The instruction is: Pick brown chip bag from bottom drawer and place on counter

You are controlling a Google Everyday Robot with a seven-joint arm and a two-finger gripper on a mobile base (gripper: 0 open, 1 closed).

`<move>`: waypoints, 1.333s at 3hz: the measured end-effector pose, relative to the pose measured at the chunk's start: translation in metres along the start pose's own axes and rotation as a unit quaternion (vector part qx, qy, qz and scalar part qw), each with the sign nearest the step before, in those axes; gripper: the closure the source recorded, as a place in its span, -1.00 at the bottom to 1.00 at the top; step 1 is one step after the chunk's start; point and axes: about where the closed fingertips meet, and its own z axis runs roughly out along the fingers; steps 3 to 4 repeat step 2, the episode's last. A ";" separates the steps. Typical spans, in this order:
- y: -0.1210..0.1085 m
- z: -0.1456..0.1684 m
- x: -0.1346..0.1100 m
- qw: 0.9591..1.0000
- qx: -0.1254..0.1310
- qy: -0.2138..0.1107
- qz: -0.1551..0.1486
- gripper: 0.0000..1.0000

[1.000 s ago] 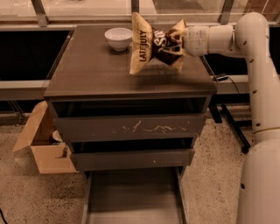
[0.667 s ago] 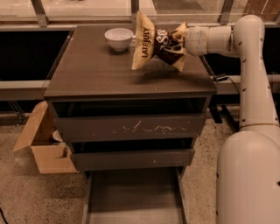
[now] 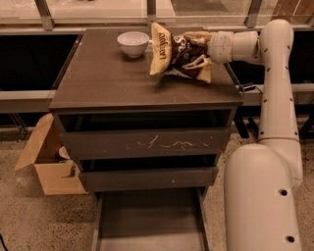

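The brown chip bag (image 3: 175,53) is crinkly dark brown with tan edges and white lettering. It has been let go on the back right of the counter (image 3: 108,81), with its lower edge touching the surface. My gripper (image 3: 197,51) reaches in from the right and is open at the bag's right end. The bottom drawer (image 3: 149,223) is pulled open at the foot of the cabinet, and its grey floor shows bare.
A white bowl (image 3: 133,43) stands at the counter's back, just left of the bag. An open cardboard box (image 3: 49,164) sits on the floor left of the cabinet. My arm and base (image 3: 265,196) fill the right side. A window ledge (image 3: 98,14) runs behind.
The bag and gripper have moved slightly right and lower toward the counter. The arm has shifted so the robot's body fills more of the right side.
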 end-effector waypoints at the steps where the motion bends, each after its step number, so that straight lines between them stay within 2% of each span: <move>1: -0.005 -0.007 0.003 1.000 0.010 0.004 0.000 -1.00; 2: -0.020 -0.032 0.003 0.999 0.039 0.011 -0.012 -1.00; 4: -0.020 -0.032 0.003 0.999 0.039 0.011 -0.012 -1.00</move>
